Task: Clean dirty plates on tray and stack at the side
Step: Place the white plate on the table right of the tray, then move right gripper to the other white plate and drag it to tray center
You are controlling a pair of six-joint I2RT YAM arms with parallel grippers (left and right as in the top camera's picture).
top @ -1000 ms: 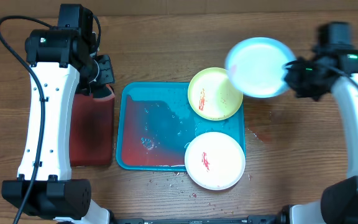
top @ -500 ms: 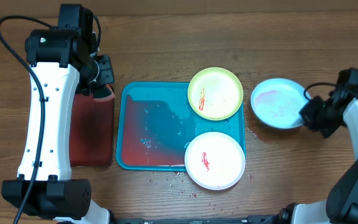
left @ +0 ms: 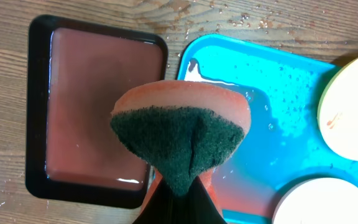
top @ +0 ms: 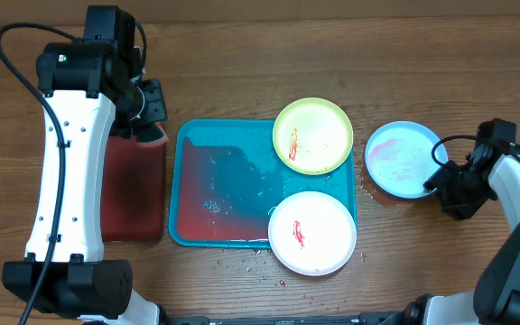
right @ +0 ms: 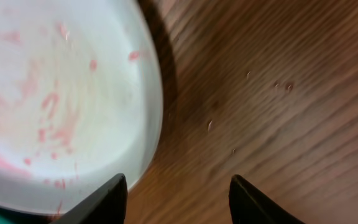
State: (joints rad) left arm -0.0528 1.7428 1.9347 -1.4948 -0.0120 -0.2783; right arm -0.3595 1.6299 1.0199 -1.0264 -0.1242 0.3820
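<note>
The turquoise tray (top: pixel 224 181) lies mid-table with reddish water pooled in it. A yellow-green plate (top: pixel 312 135) with a red smear rests on its far right corner. A cream plate (top: pixel 312 232), also smeared, overhangs its near right corner. The light blue plate (top: pixel 403 159) lies flat on the table right of the tray, pink streaks across it (right: pixel 55 93). My right gripper (top: pixel 441 185) is open at that plate's right rim (right: pixel 179 199), one finger (right: pixel 104 202) over the rim, gripping nothing. My left gripper (left: pixel 180 193) is shut on an orange sponge with a dark green pad (left: pixel 180 134), between the two trays.
A black-rimmed dark red tray (left: pixel 98 106) of brownish-red liquid sits left of the turquoise one. Droplets and crumbs speckle the wood at the tray's front edge (top: pixel 242 262). A faint red smear marks the table beside the blue plate (top: pixel 377 197).
My right gripper carried the light blue plate from above the tray's far right corner down onto the table at the right, then opened and let it go. The left arm stayed still.
</note>
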